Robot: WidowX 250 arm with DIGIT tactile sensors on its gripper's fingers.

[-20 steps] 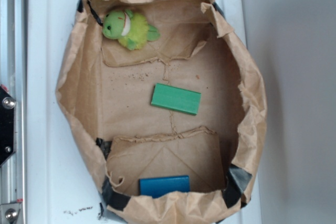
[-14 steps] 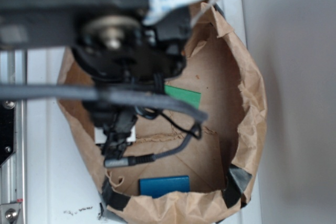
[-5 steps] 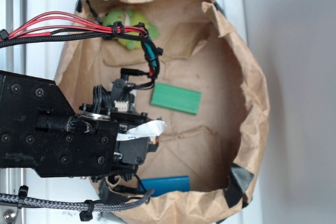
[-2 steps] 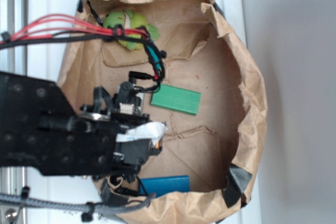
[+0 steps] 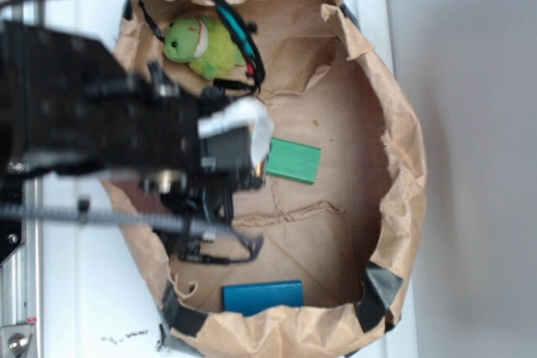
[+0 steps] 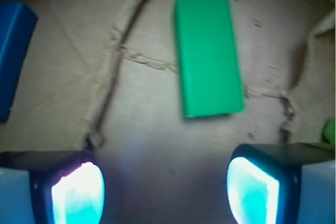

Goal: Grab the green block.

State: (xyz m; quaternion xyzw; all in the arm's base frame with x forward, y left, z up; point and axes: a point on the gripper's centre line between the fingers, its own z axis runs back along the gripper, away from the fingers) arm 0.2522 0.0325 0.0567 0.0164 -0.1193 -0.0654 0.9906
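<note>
The green block (image 5: 294,161) (image 6: 208,56) lies flat on the brown paper floor of the bag, near its middle. In the exterior view the arm covers the block's left end, and the gripper itself is hidden under the arm's black body. In the wrist view my gripper (image 6: 165,192) is open, its two glowing pads (image 6: 79,192) far apart at the bottom corners with only bare paper between them. The block sits ahead of the jaws, lengthwise, a short gap from them.
The brown paper bag (image 5: 403,182) rings everything with raised crumpled walls. A blue block (image 5: 263,296) (image 6: 13,51) lies at the near edge. A fuzzy yellow-green plush toy (image 5: 201,46) sits at the far left. Folded paper flaps and creases cross the floor.
The arm has come down over the bag; its body now overlaps the green block's left end. The blocks and the plush toy have not moved.
</note>
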